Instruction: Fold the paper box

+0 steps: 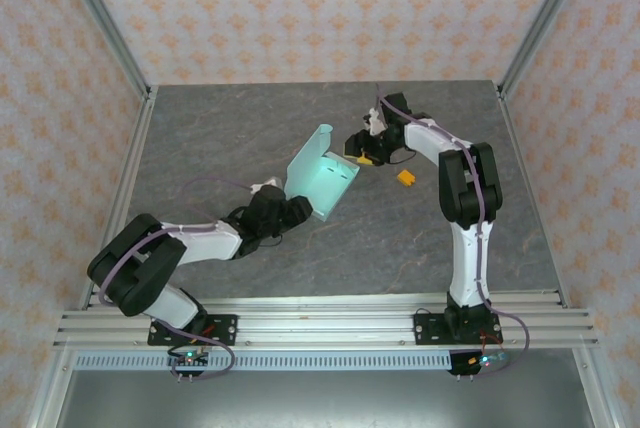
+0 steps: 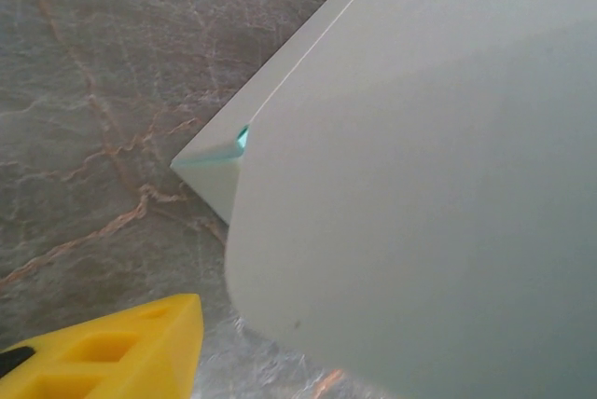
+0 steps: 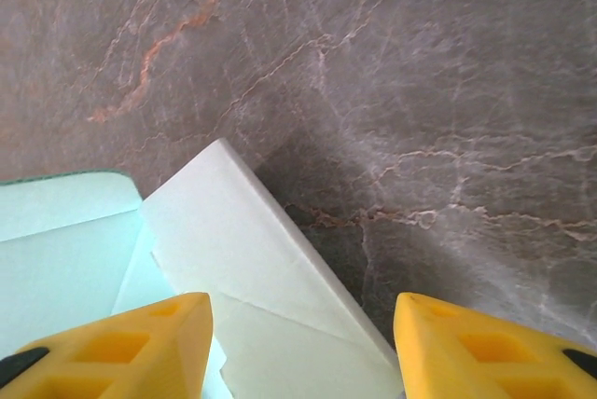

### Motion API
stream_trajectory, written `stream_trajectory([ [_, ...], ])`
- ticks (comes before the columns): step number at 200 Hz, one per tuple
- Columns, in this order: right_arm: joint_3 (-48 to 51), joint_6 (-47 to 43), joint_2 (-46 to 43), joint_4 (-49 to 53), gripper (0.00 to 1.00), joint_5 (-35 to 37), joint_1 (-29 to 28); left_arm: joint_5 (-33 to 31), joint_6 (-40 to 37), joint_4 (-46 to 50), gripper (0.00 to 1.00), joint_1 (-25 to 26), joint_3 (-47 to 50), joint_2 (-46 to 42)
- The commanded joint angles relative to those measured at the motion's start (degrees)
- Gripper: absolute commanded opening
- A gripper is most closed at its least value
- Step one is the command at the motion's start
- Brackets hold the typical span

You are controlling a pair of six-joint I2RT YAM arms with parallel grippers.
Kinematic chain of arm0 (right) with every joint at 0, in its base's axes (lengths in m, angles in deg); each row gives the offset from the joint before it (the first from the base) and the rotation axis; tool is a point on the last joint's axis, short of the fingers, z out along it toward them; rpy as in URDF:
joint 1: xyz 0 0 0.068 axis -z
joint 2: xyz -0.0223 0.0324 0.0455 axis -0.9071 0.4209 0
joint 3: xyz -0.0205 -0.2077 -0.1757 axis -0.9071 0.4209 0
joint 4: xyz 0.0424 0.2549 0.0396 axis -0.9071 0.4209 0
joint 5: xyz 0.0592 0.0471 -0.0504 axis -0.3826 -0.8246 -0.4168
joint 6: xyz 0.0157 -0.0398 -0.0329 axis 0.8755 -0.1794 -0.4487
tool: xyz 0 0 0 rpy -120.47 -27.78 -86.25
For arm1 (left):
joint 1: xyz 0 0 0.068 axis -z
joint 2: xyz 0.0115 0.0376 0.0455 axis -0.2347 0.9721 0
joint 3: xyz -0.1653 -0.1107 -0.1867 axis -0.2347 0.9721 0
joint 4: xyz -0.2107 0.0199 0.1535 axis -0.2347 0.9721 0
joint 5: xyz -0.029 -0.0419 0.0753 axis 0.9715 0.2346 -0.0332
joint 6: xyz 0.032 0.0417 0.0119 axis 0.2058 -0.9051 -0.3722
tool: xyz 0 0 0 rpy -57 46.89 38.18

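The paper box [image 1: 318,176] is pale mint-blue card, partly folded, standing up from the middle of the table with one long panel raised. My left gripper [image 1: 297,210] is at its near left corner. In the left wrist view the card [image 2: 420,185] covers the right side and hides one finger. The other yellow finger [image 2: 112,348] stands clear of the card with bare table between them. My right gripper [image 1: 360,151] is at the box's far right corner, open. Its two yellow fingertips straddle a white flap [image 3: 233,250] without touching it.
A tiny orange piece [image 1: 405,177] lies on the grey marble table [image 1: 220,128] just right of the box, below the right arm. An aluminium rail [image 1: 320,323] runs along the near edge. Patterned walls close in the left, right and back.
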Motion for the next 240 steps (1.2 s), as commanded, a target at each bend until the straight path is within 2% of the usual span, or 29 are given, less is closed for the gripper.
stream_trajectory([
  [1,2.1,-1.0,-0.8,0.2,0.53,-2.8,0.2,-2.3,0.6,-2.0,0.54,0.3,-2.1,0.2],
  [61,11.3,3.5,-5.5,-7.3,0.48,-6.5,0.0,-4.2,-2.8,2.2,0.47,-2.6,-4.4,2.2],
  [113,18.8,7.4,-10.6,-13.3,0.53,-6.8,-0.4,-7.2,-9.6,8.9,0.45,-3.1,-7.2,3.9],
  [139,18.7,8.1,-9.9,-14.1,0.52,-6.7,-0.4,-7.8,-11.8,10.6,0.42,-3.1,-8.1,5.7],
  [197,18.4,8.6,-8.7,-15.3,0.45,-7.5,-1.8,-7.7,-14.9,12.6,0.35,-2.9,-10.4,8.2],
  [240,18.6,7.5,-8.9,-14.3,0.39,-3.0,-3.2,-7.5,-15.8,13.3,0.33,-2.7,-10.8,8.0],
])
